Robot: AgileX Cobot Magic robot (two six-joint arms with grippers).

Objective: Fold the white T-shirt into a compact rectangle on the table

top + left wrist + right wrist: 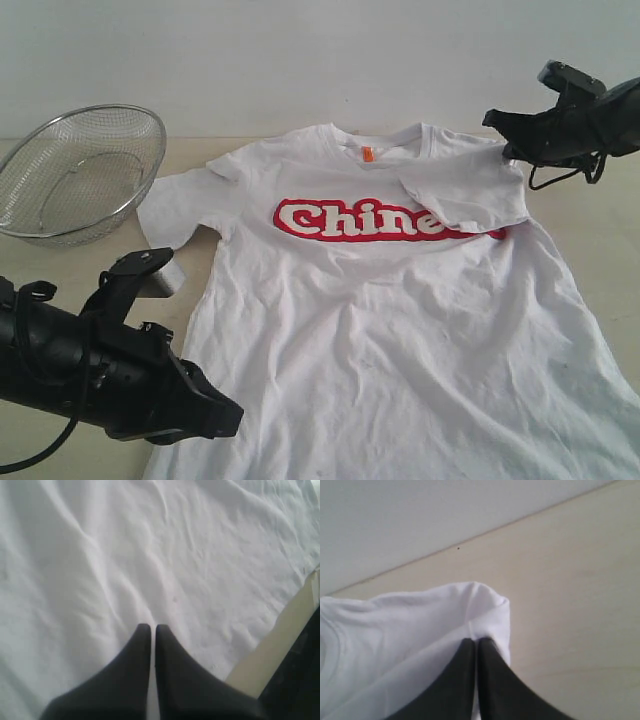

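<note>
**Right sleeve folded in, right gripper pinched at shoulder, left gripper idle**

The white short-sleeved cotton T-shirt [380, 320] lies front up, spread across the middle of the pale beige wood-grain table [600, 230]. Its red-and-white chest lettering [350, 220] faces up. The sleeve on the right-arm side [460, 190] is folded across the chest and covers the end of the lettering. The opposite sleeve [170, 210] is spread out flat. A round silver wire-mesh basket [60, 190] sits on the table just beside that sleeve and plays no part.

The right gripper [505, 140] [475, 641] has its jaws closed at the folded shoulder edge. Creases run into the tips, so it looks like a pinch on the cloth. The left gripper [232, 418] [153, 627] has its jaws closed on nothing, over the lower body of the shirt near the side edge. I can't tell whether it touches the cloth.

The step in hand is probably the side folds, so the task is at an early stage.
- Keep the pinched edge low and lay it flat, with the crease parallel to the side seam, then let go.
- Don't drag the edge, or the body will wrinkle more.
- The left gripper needs to open and take the spread sleeve at its shoulder, then mirror the fold.
- Smooth the body before the bottom-up fold, since bunched cloth will spoil the rectangle.
</note>
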